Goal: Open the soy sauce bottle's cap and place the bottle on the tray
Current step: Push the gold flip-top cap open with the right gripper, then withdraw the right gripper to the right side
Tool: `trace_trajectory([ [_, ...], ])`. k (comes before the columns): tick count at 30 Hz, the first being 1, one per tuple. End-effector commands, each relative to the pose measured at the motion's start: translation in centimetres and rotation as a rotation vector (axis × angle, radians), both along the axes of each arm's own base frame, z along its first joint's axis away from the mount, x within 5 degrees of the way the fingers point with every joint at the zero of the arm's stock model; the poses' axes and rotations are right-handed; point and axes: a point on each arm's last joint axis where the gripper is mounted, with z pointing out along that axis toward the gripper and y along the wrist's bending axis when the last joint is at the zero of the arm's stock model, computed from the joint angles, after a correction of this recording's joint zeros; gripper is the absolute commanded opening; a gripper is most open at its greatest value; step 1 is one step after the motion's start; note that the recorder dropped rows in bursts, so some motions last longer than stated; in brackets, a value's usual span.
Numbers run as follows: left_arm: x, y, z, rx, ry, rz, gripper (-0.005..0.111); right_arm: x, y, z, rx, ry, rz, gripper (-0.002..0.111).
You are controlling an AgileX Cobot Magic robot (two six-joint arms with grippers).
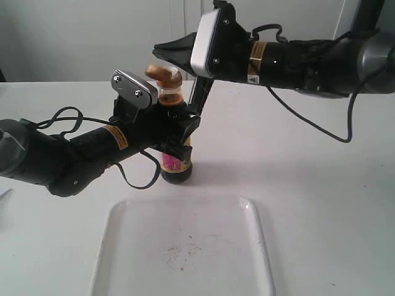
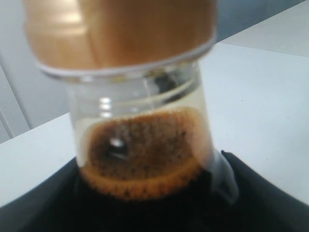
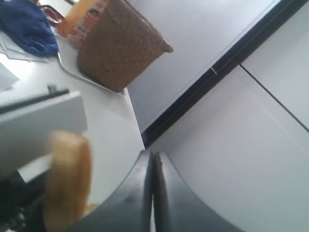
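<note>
The soy sauce bottle (image 1: 176, 168) stands upright on the white table just behind the tray (image 1: 141, 246). My left gripper (image 1: 179, 133) is shut on the bottle's shoulder. In the left wrist view the clear neck (image 2: 140, 121) fills the frame, with dark liquid below it and the black fingers (image 2: 43, 208) around it. The amber cap (image 1: 162, 73) is tilted up off its collar (image 1: 171, 95). My right gripper (image 1: 158, 49) hovers just above the cap, shut on nothing. The right wrist view shows its fingers pressed together (image 3: 153, 164) beside the blurred cap (image 3: 67, 179).
The tray has dark specks (image 1: 182, 250) in its middle. Cables hang from both arms over the table. A wicker basket (image 3: 120, 46) and a blue cloth (image 3: 24, 21) show far off in the right wrist view.
</note>
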Motion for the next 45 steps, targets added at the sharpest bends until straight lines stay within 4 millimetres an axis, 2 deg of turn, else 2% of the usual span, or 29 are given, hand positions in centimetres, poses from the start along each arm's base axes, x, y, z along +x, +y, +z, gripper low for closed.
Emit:
trace_trajectory([
  [1, -0.4, -0.2, -0.6, 0.034, 0.04, -0.02, 0.0, -1.4, 0.0, 2.0, -0.015, 0.011, 0.064, 0.0],
  [6, -0.4, -0.2, -0.6, 0.034, 0.04, -0.02, 0.0, -0.5, -0.7, 3.1, 0.066, 0.126, -0.102, 0.0],
  [11, -0.4, -0.2, -0.6, 0.036, 0.037, -0.02, 0.0, 1.9, -2.6, 2.6, 0.187, 0.413, -0.455, 0.0],
  [15, -0.4, -0.2, -0.6, 0.036, 0.037, -0.02, 0.0, 2.7, -4.0, 1.3, 0.11, 0.486, -0.664, 0.0],
  [24, -0.4, -0.2, -0.6, 0.036, 0.037, -0.02, 0.0, 3.2, -6.6, -0.5, -0.117, 0.493, -0.957, 0.0],
  [34, -0.4, -0.1, -1.0, 0.062, 0.061, -0.014, 0.0, 2.9, -8.8, -1.5, -0.304, 0.512, -1.165, 0.0],
  [38, -0.4, -0.1, -1.0, 0.07, 0.066, -0.01, 0.0, 2.5, -9.7, -2.1, -0.444, 0.537, -1.225, 0.0],
  [42, -0.4, -0.1, -1.0, 0.071, 0.065, -0.011, 0.0, 2.2, -11.3, -2.4, -0.532, 0.7, -1.214, 0.0],
  [45, -0.4, -0.1, -1.0, 0.075, 0.06, -0.01, 0.0, 2.1, -12.8, -2.2, -0.527, 0.874, -1.173, 0.0],
])
